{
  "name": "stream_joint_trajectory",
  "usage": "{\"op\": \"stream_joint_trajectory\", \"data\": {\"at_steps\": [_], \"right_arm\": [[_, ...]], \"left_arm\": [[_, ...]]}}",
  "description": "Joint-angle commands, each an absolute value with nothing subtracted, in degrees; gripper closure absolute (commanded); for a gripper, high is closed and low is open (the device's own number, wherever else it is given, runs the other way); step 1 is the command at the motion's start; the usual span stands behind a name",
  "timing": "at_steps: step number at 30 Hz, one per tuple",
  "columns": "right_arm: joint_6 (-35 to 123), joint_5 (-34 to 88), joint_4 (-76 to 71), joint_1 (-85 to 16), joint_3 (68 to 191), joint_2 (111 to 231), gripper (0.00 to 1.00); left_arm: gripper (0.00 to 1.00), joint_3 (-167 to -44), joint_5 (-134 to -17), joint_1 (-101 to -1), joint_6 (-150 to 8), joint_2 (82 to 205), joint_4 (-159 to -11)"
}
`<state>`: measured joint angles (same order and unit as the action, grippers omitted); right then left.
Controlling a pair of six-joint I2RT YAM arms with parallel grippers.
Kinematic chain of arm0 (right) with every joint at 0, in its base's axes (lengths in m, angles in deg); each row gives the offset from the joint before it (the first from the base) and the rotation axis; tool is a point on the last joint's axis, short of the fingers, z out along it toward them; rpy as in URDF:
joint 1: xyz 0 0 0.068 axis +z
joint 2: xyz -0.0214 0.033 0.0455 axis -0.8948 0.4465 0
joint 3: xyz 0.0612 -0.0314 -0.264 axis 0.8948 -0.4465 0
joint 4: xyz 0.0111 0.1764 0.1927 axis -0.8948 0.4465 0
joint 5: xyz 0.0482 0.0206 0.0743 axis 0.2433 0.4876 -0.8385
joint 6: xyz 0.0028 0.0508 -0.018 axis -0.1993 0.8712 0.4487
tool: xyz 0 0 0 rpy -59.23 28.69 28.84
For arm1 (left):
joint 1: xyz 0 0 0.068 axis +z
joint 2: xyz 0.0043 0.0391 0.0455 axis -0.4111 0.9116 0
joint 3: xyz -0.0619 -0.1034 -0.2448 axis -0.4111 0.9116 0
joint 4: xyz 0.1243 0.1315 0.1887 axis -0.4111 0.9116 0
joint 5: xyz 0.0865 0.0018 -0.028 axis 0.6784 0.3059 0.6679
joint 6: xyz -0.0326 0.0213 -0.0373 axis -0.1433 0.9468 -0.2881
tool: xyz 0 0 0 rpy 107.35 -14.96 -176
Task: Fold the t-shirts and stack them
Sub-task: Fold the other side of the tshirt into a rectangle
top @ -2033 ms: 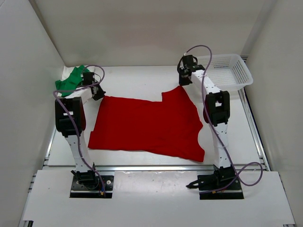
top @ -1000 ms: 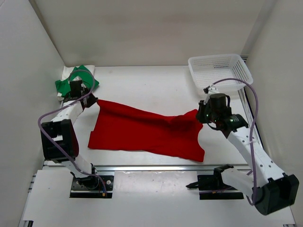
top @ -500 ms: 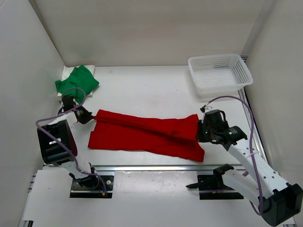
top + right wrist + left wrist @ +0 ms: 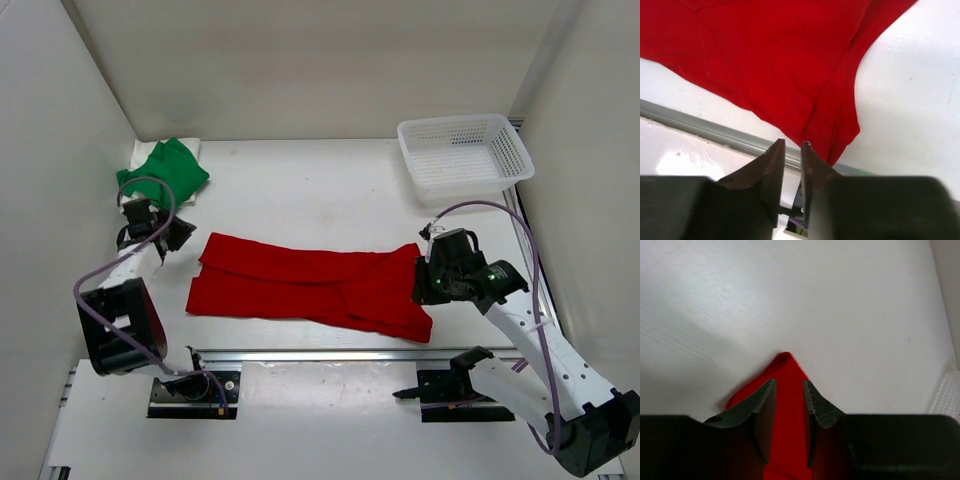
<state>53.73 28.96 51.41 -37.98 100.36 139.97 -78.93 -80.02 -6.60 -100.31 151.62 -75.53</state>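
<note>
Far left, at the back of the white worktop point(image 4: 320, 190): a bright green cloth t-shirt point(image 4: 160, 172), bunched, lying on a cream-white cloth t-shirt point(image 4: 143, 152), only an edge of the latter visible. Only the white one folded flat, by the look of it.

Just in front of that heap: the left hand point(image 4: 789, 382), fingers spread, pinching nothing. Hovers at the left end of a red cloth t-shirt point(image 4: 300, 285), with a point of red fabric lying between and beyond the fingertips in the wrist view. Contact between fabric and pads impossible to tell.

Across the middle: the red t-shirt itself, doubled over into a long low band, far edge brought onto the near half, flat on the worktop and well apart from the green heap.

At the band's right end: the right hand point(image 4: 792, 143), fingers parted by a narrow gap, gripping nothing, with the red fabric's near right corner and the grey metal rail point(image 4: 700, 127) at the worktop's front close by.

Far right, at the back: a white plastic mesh basket point(image 4: 470, 175), no part in this step.

Step in hand, as a judgement: first lengthwise fold of the red t-shirt, cloth down and both hands free of it.

Next move likely calls for lifting both hands clear without dragging the layers, then regrasping one short end through both layers and carrying it across to the other end, edges kept aligned.
</note>
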Motion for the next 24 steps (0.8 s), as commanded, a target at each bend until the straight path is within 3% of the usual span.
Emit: {"op": "stream_joint_trajectory", "data": {"at_steps": [1, 3, 8, 16, 20, 24], "right_arm": [[51.59, 25.87, 47.70, -39.49, 101.61, 140.72, 0.84], [53.69, 26.21, 40.87, -36.43, 101.79, 142.83, 1.00], [58.52, 23.24, 19.70, -30.27, 94.33, 149.15, 1.00], [62.49, 22.96, -0.11, -27.09, 85.53, 161.11, 1.00], [64.95, 25.16, -2.06, -27.18, 80.61, 161.91, 1.00], [62.95, 23.58, 0.39, -30.16, 80.16, 159.46, 0.98]], "left_arm": [[0.62, -78.94, -75.51, -12.48, -99.96, 145.62, -78.91], [0.61, -78.68, -73.29, -18.62, -99.33, 143.60, -79.96], [0.62, -76.57, -70.73, -28.65, -98.35, 143.76, -81.80], [0.69, -61.55, -83.13, -15.24, -105.39, 149.48, -92.34], [0.68, -57.33, -83.75, -12.67, -109.59, 149.30, -97.00], [0.73, -56.96, -87.34, -11.35, -112.59, 151.59, -99.21]]}}
